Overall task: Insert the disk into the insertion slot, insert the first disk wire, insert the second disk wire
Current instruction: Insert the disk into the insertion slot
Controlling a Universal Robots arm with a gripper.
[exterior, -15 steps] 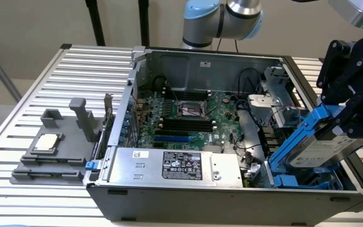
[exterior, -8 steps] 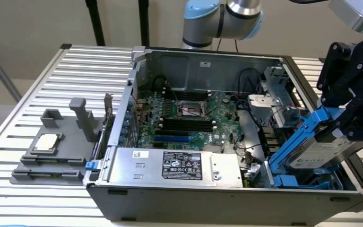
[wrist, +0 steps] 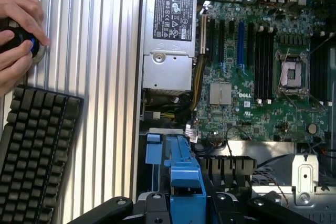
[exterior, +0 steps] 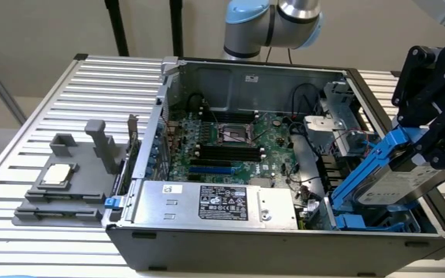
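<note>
My gripper (exterior: 433, 152) is shut on the disk (exterior: 396, 184), a silver-grey drive with a white label in a bright blue carrier. I hold it tilted at the exterior view's right, over the open computer case. Its lower end reaches down toward the insertion slot (exterior: 371, 222), a cage with blue rails in the case's near corner on the exterior view's right. In the wrist view the blue carrier (wrist: 184, 174) sits between my black fingers (wrist: 153, 205). Thin dark cables (wrist: 231, 136) lie loose beside the cage.
A silver power-supply box (exterior: 215, 202) with a black label fills the case's near side, with the green motherboard (exterior: 230, 145) behind it. A grey plastic fixture (exterior: 68, 179) stands on the slatted table. A person's hands (wrist: 18, 35) work a controller beside a keyboard (wrist: 37, 150).
</note>
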